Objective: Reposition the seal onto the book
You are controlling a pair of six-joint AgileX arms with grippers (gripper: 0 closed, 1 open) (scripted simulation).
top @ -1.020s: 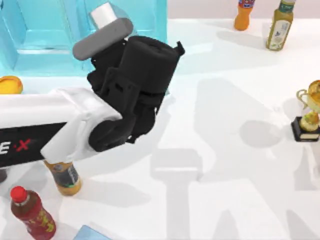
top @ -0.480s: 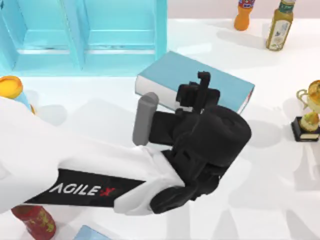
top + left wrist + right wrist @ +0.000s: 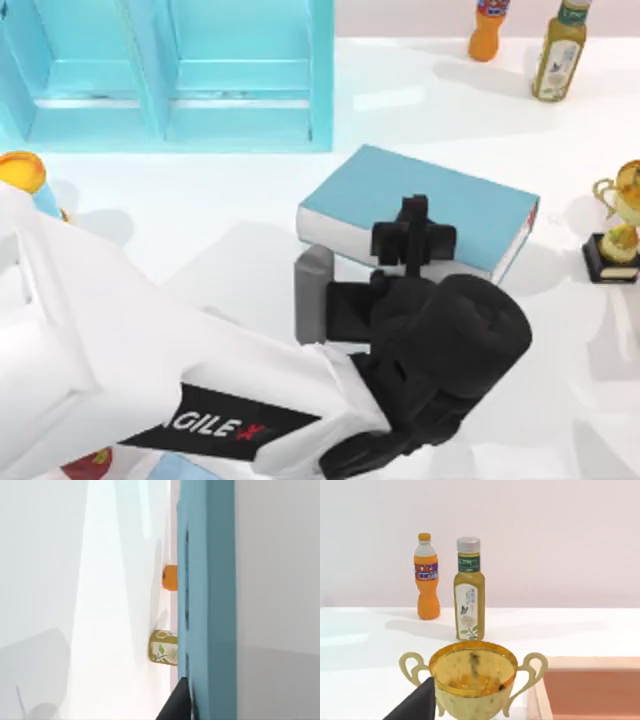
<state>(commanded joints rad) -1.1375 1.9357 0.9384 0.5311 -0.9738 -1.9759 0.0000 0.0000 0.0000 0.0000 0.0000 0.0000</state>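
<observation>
Fingers on the left gripper (image 3: 413, 236) are buried under the black wrist from above, but the book moves along with them. What has changed is clear, though. A second ago this arm was up at the turquoise shelf unit (image 3: 170, 75) on the table's left; half a second ago it had swung in carrying the book (image 3: 430, 200); now it hangs over the book's near edge. And look at the book itself: since that last glimpse it lies further right and nearer, well clear of the shelf. The arm carried it there.

Where's the seal? Hidden, at a guess beneath that wrist and just above the teal cover, but I cannot confirm it. If so, the carry looks nearly done and setting it down comes next.

Over on the right, the right gripper (image 3: 415, 705) sits parked behind the gold trophy (image 3: 620, 225), its grip unreadable, facing the orange soda bottle (image 3: 427, 577) and green tea bottle (image 3: 468, 590).
</observation>
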